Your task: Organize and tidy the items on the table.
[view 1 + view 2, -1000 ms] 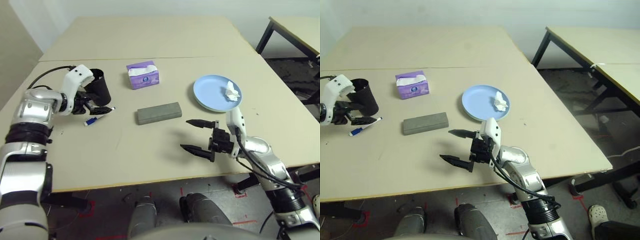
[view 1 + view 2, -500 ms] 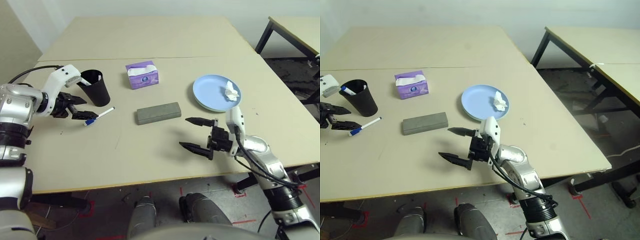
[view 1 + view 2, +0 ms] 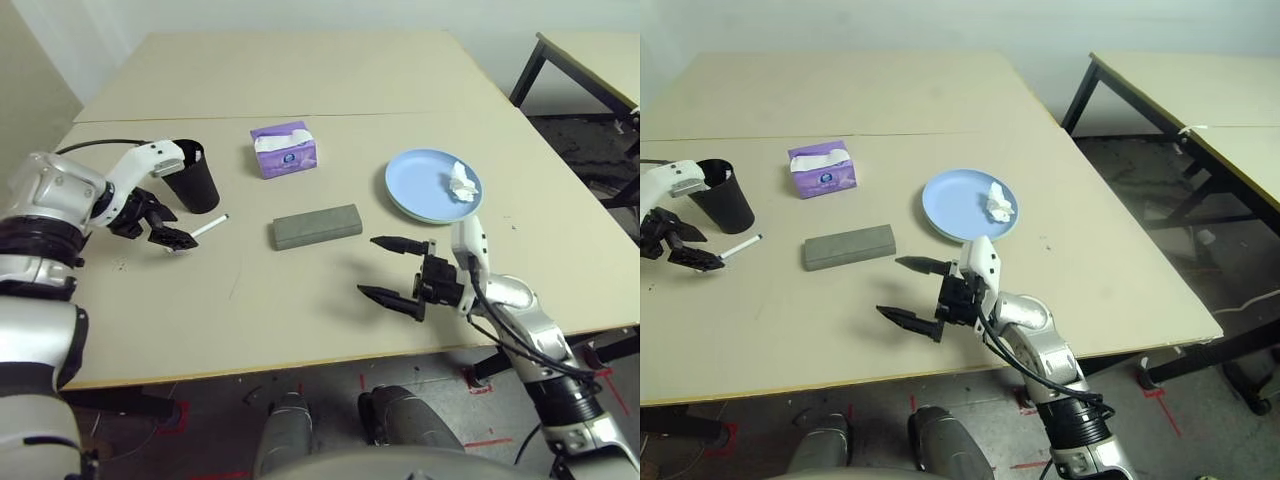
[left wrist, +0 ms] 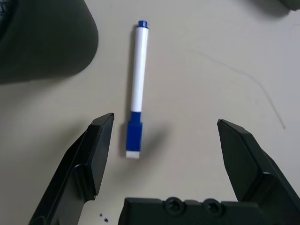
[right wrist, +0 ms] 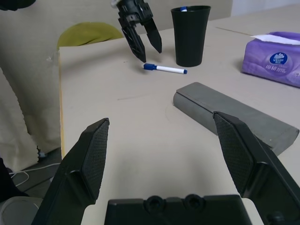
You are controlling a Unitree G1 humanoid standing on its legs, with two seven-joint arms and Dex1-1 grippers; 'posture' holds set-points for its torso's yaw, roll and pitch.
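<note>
A white marker with a blue cap (image 4: 137,89) lies on the beige table (image 3: 300,310) beside the black cup (image 3: 195,175). My left gripper (image 4: 164,121) is open just over the marker's capped end, which sits between its fingers, nearer one of them. A second marker (image 5: 183,8) stands in the cup. The grey glasses case (image 3: 316,226) lies mid-table. A crumpled tissue (image 3: 462,181) rests on the light-blue plate (image 3: 420,190). My right gripper (image 3: 367,266) hovers open and holds nothing, near the front edge. The sunglasses are out of view.
A purple tissue box (image 3: 285,149) stands behind the case. The table's seam (image 3: 400,113) runs across at the back. A smaller table with black legs (image 3: 1180,100) stands to the right.
My left gripper drew back from the cup, then swung in over the marker's capped end. The right arm has barely moved.
</note>
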